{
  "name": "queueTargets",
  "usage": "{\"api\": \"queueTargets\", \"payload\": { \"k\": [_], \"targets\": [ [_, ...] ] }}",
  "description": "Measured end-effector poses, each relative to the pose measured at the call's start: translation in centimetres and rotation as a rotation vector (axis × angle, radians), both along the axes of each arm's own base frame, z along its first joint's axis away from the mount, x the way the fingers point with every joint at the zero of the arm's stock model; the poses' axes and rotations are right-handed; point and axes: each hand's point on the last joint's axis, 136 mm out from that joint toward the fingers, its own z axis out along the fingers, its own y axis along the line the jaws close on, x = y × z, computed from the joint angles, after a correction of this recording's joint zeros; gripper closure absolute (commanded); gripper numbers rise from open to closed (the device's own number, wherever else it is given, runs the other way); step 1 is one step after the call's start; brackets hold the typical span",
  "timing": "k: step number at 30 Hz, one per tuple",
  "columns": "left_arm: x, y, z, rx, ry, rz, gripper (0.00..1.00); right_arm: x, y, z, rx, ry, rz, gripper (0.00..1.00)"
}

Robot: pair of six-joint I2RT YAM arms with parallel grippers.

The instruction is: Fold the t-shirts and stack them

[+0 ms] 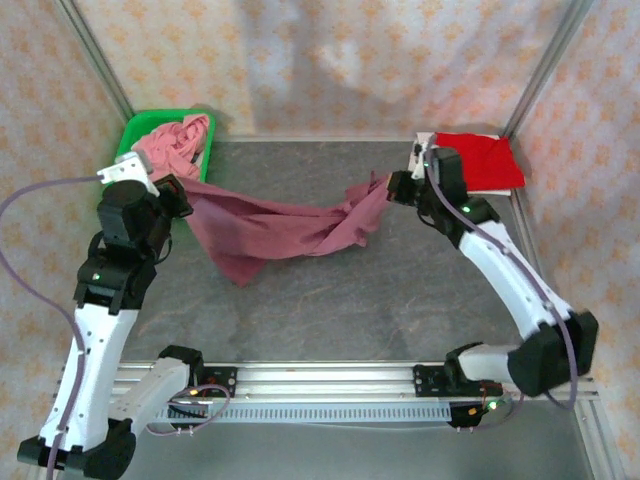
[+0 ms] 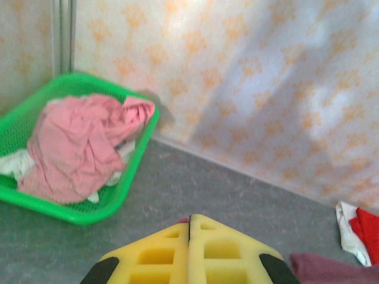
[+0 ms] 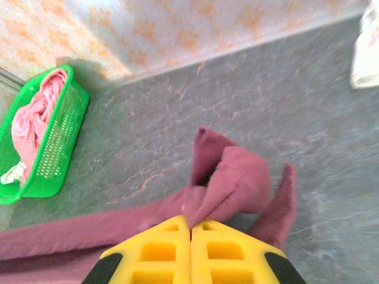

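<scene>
A maroon t-shirt (image 1: 280,225) hangs stretched and crumpled over the table between my two grippers. My left gripper (image 1: 182,195) holds its left end beside the basket. In the left wrist view the yellow pads (image 2: 154,254) are pressed together, with a sliver of maroon at the tip of the left gripper (image 2: 189,219). My right gripper (image 1: 393,187) is shut on the shirt's right end; a bunched maroon fold (image 3: 237,180) sticks out from between the jaws of the right gripper (image 3: 190,222). A folded red t-shirt (image 1: 480,158) lies on a white one (image 2: 346,228) at the back right.
A green plastic basket (image 1: 135,130) stands in the back left corner, holding a crumpled pink t-shirt (image 1: 175,145) and some white cloth (image 2: 12,163). Patterned walls close the back and sides. Grey tabletop (image 1: 330,310) lies bare in front of the maroon shirt.
</scene>
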Motion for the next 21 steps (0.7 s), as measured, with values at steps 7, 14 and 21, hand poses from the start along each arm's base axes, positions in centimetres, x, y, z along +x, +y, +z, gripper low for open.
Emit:
{"api": "queueTargets", "payload": {
  "k": [7, 14, 21],
  "targets": [
    [0.4, 0.7, 0.6, 0.019, 0.006, 0.034, 1.0, -4.3, -4.3, 4.8, -0.045, -0.149, -0.11, 1.0],
    [1.9, 1.4, -4.8, 0.042, 0.165, 0.069, 1.0, -5.2, -8.2, -2.9, -0.13, 0.056, -0.24, 1.0],
    [4.1, 1.9, -0.2, 0.067, 0.14, 0.081, 1.0, -4.2, -9.4, -1.6, -0.086, 0.066, -0.281, 1.0]
  ]
}}
